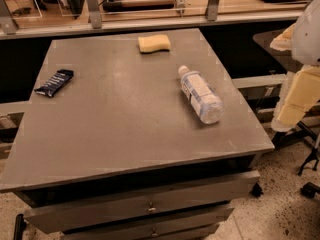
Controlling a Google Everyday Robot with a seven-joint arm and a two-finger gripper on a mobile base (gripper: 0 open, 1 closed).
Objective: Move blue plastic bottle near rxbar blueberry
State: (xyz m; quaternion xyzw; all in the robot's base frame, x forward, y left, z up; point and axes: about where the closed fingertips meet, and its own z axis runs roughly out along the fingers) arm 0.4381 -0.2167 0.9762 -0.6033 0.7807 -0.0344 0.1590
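The blue plastic bottle (200,95) lies on its side on the right half of the grey table (115,129), white cap pointing to the back. The rxbar blueberry (54,82), a small dark navy bar, lies flat near the table's left edge. The two are far apart, across the table's width. My gripper (292,101) is a pale yellowish part hanging below the white arm at the right edge of the view. It is off the table, to the right of the bottle, and holds nothing that I can see.
A yellow sponge (154,43) lies at the back middle of the table. Drawers (145,206) are under the tabletop at the front. A railing and a counter (150,14) run behind the table. Speckled floor is at the lower right.
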